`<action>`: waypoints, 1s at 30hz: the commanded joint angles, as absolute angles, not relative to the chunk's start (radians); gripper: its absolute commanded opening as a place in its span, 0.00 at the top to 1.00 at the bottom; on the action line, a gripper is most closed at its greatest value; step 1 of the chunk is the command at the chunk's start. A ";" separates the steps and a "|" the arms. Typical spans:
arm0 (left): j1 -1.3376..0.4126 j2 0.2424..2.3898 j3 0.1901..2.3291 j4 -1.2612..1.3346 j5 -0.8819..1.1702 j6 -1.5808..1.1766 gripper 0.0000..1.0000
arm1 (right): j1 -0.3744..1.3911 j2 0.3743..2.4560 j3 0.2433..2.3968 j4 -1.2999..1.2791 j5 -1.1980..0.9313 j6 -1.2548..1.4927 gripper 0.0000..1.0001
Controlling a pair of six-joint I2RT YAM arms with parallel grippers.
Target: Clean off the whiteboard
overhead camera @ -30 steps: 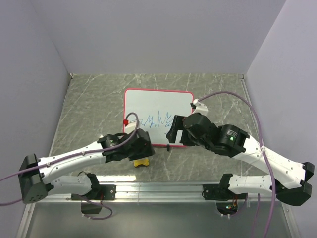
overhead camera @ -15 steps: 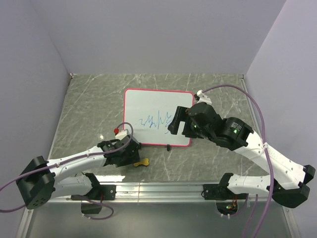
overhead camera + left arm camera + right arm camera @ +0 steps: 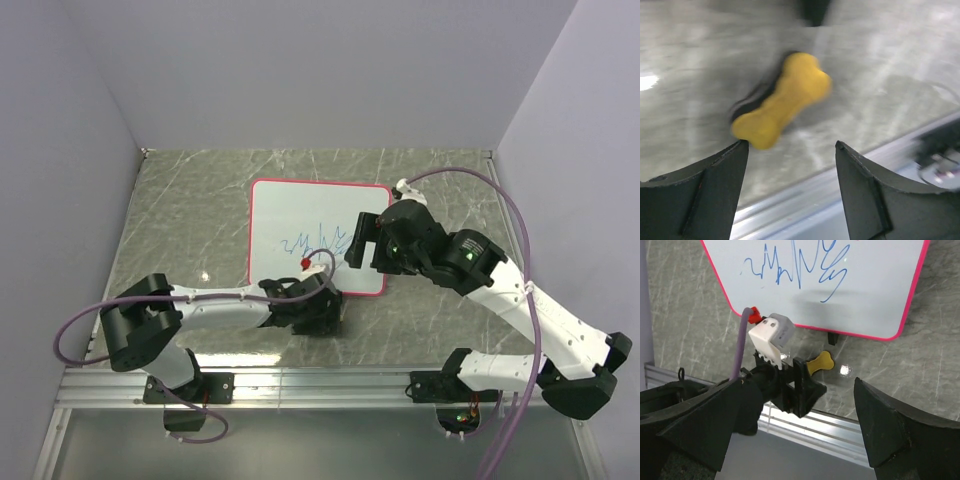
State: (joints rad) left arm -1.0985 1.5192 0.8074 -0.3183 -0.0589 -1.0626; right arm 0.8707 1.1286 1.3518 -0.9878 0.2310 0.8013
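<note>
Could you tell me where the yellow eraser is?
In the left wrist view, the yellow eraser lies just ahead of the left gripper, off the whiteboard's near edge.

The left arm (image 3: 210, 303) lies low and long. From its base at 7 o'clock in the overhead view it folds at the elbow, and the forearm runs toward 3 o'clock, ending just below the middle. The left gripper (image 3: 322, 308) angles down at the bench, its fingers (image 3: 715, 190) set apart with nothing clasped between them; its own wrist view is blurred. The right arm (image 3: 520, 300) rises from its base at 5 o'clock and slants toward 10 o'clock, held high. The right gripper (image 3: 356, 240) points toward 9 o'clock and tilts downward, jaws spread wide and empty. From the right wrist, the left arm's end shows between the right fingers (image 3: 890, 425).
</note>
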 commanded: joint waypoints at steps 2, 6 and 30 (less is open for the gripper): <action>-1.089 1.476 0.919 -0.333 -0.031 -1.037 0.24 | 0.854 1.132 1.362 -0.948 0.198 0.730 0.01; -1.006 1.349 0.928 -0.464 -0.090 -1.031 0.24 | 0.841 1.094 1.325 -0.917 0.195 0.670 0.01; -0.742 0.908 0.896 -0.857 -0.291 -0.965 0.16 | 0.802 1.419 0.986 -0.615 -0.238 1.218 0.07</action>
State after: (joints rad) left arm -0.7498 0.9092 0.8845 -0.8516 -0.3012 -1.0019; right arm 0.7944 1.3788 0.9443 -0.6765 -0.1883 1.1183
